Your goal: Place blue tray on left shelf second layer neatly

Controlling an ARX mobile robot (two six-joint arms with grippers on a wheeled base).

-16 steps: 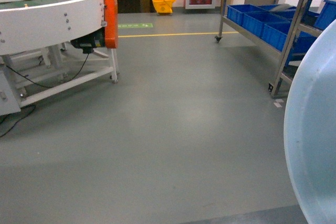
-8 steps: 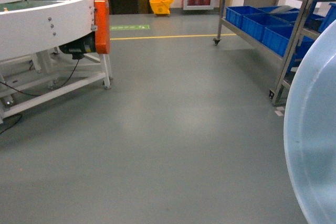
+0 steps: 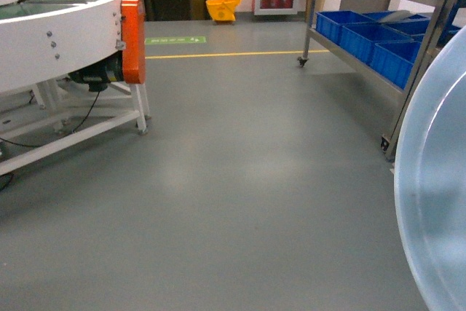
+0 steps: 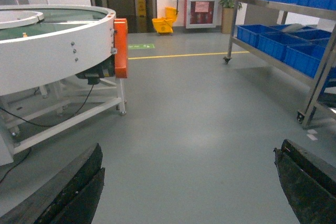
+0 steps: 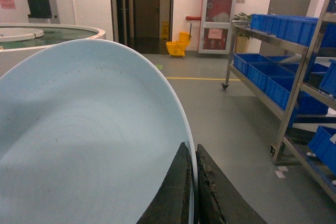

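Note:
The blue tray [image 5: 89, 129] is a pale blue dish held on edge; it fills the left of the right wrist view and shows at the right edge of the head view [image 3: 437, 194]. My right gripper [image 5: 193, 148] is shut on its rim, one finger on each side. My left gripper [image 4: 189, 150] is open above bare floor with nothing between its fingers. Two steel racks stand end to end along the right. The left shelf [image 3: 311, 12] is the farther one, and it also shows in the wrist views [image 5: 231, 56] [image 4: 232, 30]. Bright-blue crates [image 3: 364, 30] sit on its tiers.
A round white conveyor table [image 3: 58, 41] with an orange cover [image 3: 133, 41] stands on a frame at the left. A yellow mop bucket [image 3: 222, 9] sits by the far doorway, and a yellow line [image 3: 233, 54] crosses the grey floor. The near rack's upright [image 3: 426, 56] stands beside the tray.
The whole scene has shifted: the conveyor table slid left and the racks drew closer and lower in the head view. The tray keeps its place at the right edge.

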